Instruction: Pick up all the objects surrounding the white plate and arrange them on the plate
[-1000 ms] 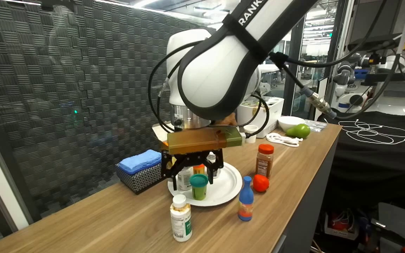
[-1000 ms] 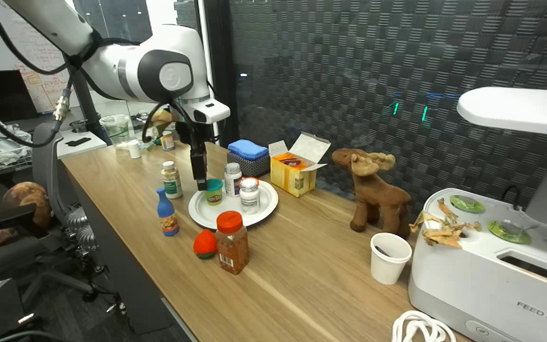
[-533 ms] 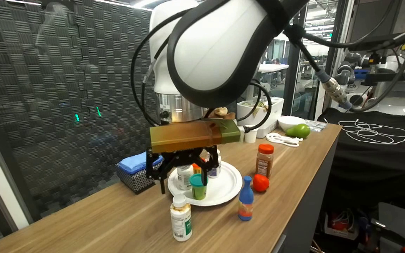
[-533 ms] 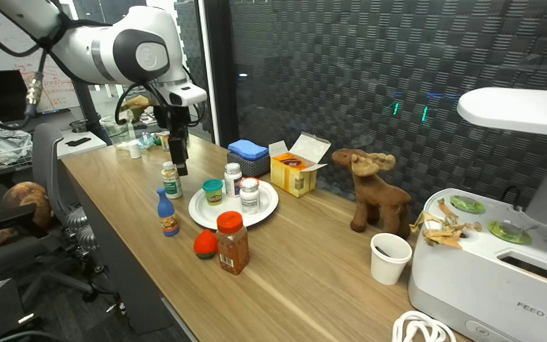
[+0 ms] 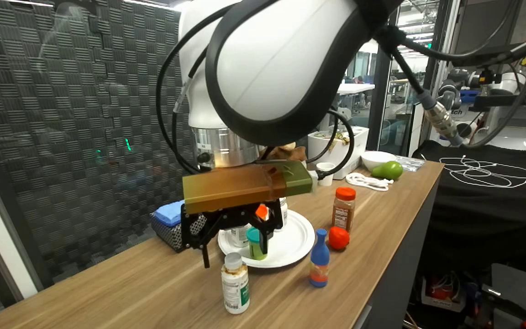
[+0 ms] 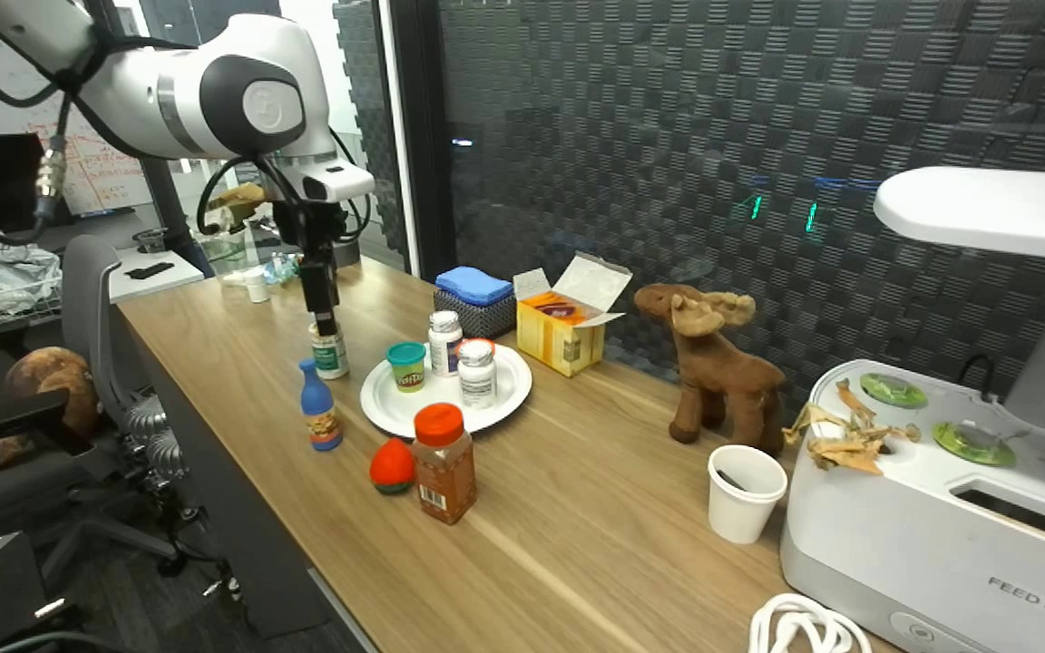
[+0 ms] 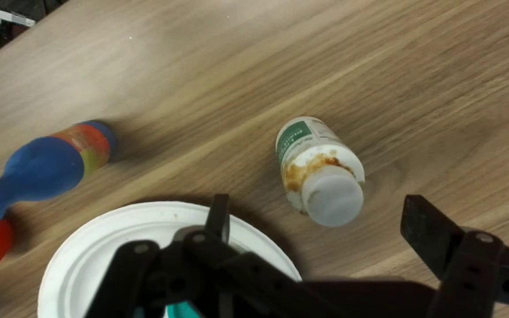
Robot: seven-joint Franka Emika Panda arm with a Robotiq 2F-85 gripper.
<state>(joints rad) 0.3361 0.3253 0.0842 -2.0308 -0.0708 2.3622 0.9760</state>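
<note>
On the white plate (image 6: 436,394) stand a green tub with a teal lid (image 6: 407,370), two white bottles, one nearer (image 6: 477,379) and one behind (image 6: 444,345), and an orange-topped item (image 5: 261,211), mostly hidden. Off the plate are a white bottle with a green label (image 7: 312,150), a blue bottle (image 5: 319,262), a red-orange round object (image 5: 339,238) and a red-capped spice jar (image 5: 343,214). My gripper (image 7: 316,205) is open and holds nothing. It hovers by the plate's edge, above the green-labelled bottle, whose cap shows between the fingers without touching either.
A yellow carton (image 6: 561,336) and a dark box with a blue cloth (image 6: 474,287) line the wall side. A plush moose (image 6: 713,372), paper cup (image 6: 744,494) and white planter (image 6: 931,535) stand farther along. The table's open edge runs past the blue bottle.
My gripper has moved off from over the teal-lidded tub and the plate to the green-labelled bottle, rising and then dipping lower. Its jaws stay apart. The objects have not moved.
</note>
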